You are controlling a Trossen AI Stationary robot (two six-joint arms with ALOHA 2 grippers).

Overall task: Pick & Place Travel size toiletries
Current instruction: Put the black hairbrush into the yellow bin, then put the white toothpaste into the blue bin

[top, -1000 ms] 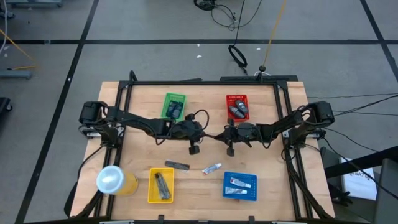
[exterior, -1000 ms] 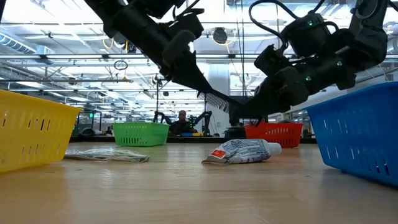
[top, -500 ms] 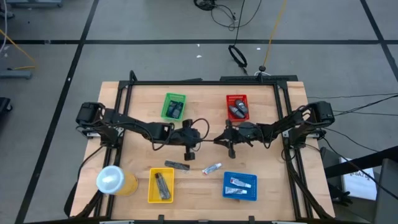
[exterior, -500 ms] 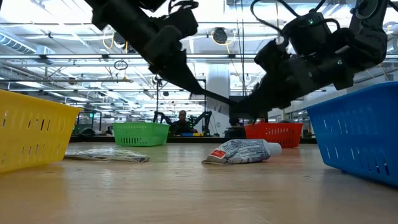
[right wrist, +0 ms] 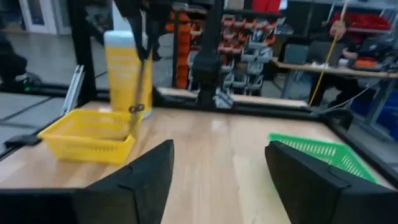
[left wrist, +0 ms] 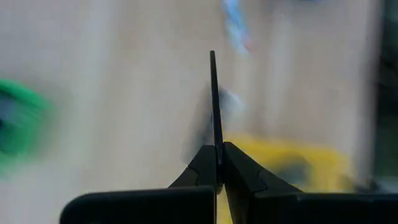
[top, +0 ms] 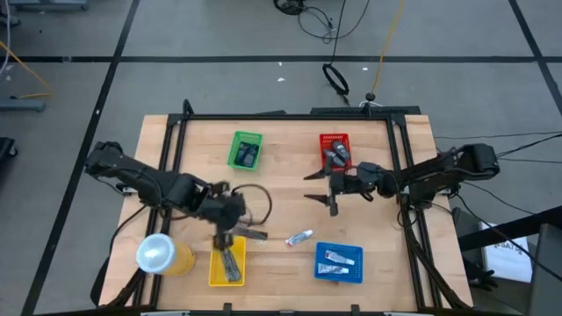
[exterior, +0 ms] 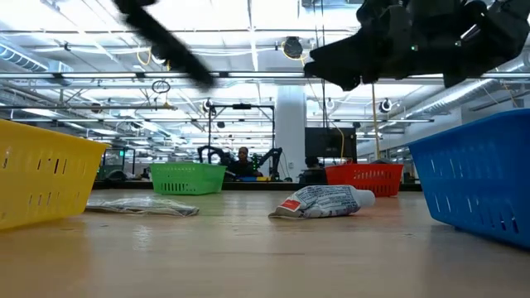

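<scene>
My left gripper (top: 225,239) hangs over the yellow basket (top: 213,274) at the near left, shut on a thin dark flat piece (left wrist: 212,99). That piece also shows in the right wrist view (right wrist: 142,74). My right gripper (top: 320,190) stands open and holds nothing, just near of the red basket (top: 335,138). A white tube (top: 299,237) and a dark packet (top: 250,233) lie flat on the table between the yellow and blue baskets. The low view shows the tube (exterior: 323,201) and packet (exterior: 141,204) too. Each of the baskets holds toiletries. My left gripper pinches one end of the dark flat piece (left wrist: 214,142) between its two shut fingers. The piece runs on past the fingertips in line with them, seen edge-on. In the right wrist view it hangs down, clear, over the yellow basket (right wrist: 87,134).
A green basket (top: 246,149) stands at the far left and a blue basket (top: 339,262) at the near right. A big yellow cup (top: 162,254) stands left of the yellow basket. A black frame rims the table. A person (exterior: 242,161) is in the room behind.
The two grippers stood tip to tip at the table's middle. My right gripper has opened, let go and risen. My left gripper, still shut, has swung toward the near left edge, carrying the dark piece over the yellow basket.
</scene>
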